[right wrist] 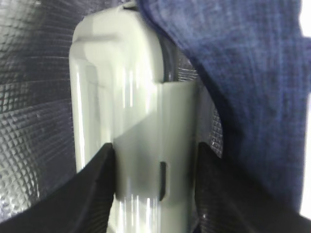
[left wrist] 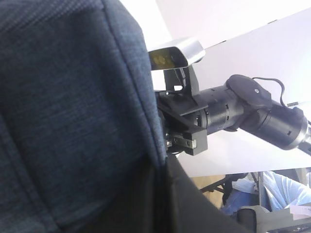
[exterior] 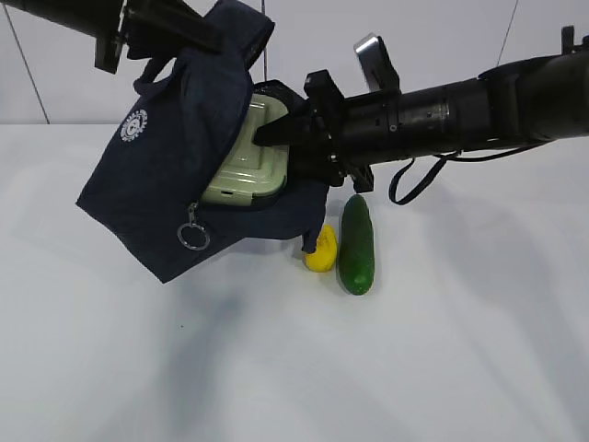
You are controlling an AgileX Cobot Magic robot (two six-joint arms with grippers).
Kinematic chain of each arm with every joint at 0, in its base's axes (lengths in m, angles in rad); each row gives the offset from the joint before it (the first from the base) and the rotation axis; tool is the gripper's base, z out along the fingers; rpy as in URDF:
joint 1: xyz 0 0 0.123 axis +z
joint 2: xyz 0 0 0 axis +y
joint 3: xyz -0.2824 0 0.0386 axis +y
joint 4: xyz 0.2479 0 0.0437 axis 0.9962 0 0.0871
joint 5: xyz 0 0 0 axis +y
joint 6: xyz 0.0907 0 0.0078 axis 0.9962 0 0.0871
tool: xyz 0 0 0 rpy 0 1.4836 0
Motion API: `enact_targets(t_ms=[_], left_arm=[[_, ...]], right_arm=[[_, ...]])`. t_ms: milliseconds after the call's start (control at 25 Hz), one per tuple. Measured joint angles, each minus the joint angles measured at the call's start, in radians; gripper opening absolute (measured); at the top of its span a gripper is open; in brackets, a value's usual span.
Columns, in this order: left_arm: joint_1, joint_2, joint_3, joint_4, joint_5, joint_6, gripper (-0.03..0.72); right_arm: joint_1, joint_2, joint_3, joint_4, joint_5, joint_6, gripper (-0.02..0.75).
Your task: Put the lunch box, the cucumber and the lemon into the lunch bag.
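- One container sits partly inside another: your lunch box (exterior: 247,158), pale green lid facing the exterior camera, is about halfway into the mouth of the lunch bag (exterior: 175,175), with its lower right corner still showing outside the navy fabric.
- You can see the bag lifted clear of the bench (exterior: 442,350) and tilted, its opening turned toward the right arm.
- Your left end effector (exterior: 138,37) is at the top of the bag, pressed together; it appears to pinch the fabric or a handle there, though its fingertips are hidden by cloth in the left wrist view.
- Your right end effector (right wrist: 155,189) is clamped on the lunch box, one dark finger on each side of the lid's clip end, and the right wrist view shows the box's far end reaching into the bag's dark quilted lining (right wrist: 34,97).
- You will find the bag's silver ring pull (exterior: 193,237) hanging from the zipper below the box.
- Two items are still outside the bag: the lemon (exterior: 320,250) and the cucumber (exterior: 356,244) lie on the bench just beside each other, lemon on the left, under the right arm.
- A loose flap of the bag hangs just over the lemon; you cannot tell from these views whether it touches it.
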Motion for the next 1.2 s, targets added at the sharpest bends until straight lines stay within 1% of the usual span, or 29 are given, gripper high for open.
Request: enact_targets(t_ms=[160, 400, 680, 920, 1200], left_arm=[[0.000, 0.041, 0.000, 0.000, -0.002, 0.002, -0.006], [0.000, 0.080, 0.000, 0.000, -0.005, 0.022, -0.006], [0.000, 0.149, 0.000, 0.000, -0.012, 0.031, -0.006], [0.000, 0.197, 0.000, -0.009, -0.018, 0.042, -0.006], [0.000, 0.220, 0.000, -0.021, -0.018, 0.045, -0.006]], right_arm=[[0.026, 0.051, -0.026, 0.055, -0.004, -0.009, 0.372], [0.070, 0.144, -0.093, 0.071, -0.006, -0.018, 0.372], [0.074, 0.230, -0.132, 0.072, -0.012, -0.018, 0.372], [0.074, 0.246, -0.149, 0.075, -0.064, -0.019, 0.372], [0.074, 0.281, -0.149, 0.077, -0.071, -0.021, 0.372]])
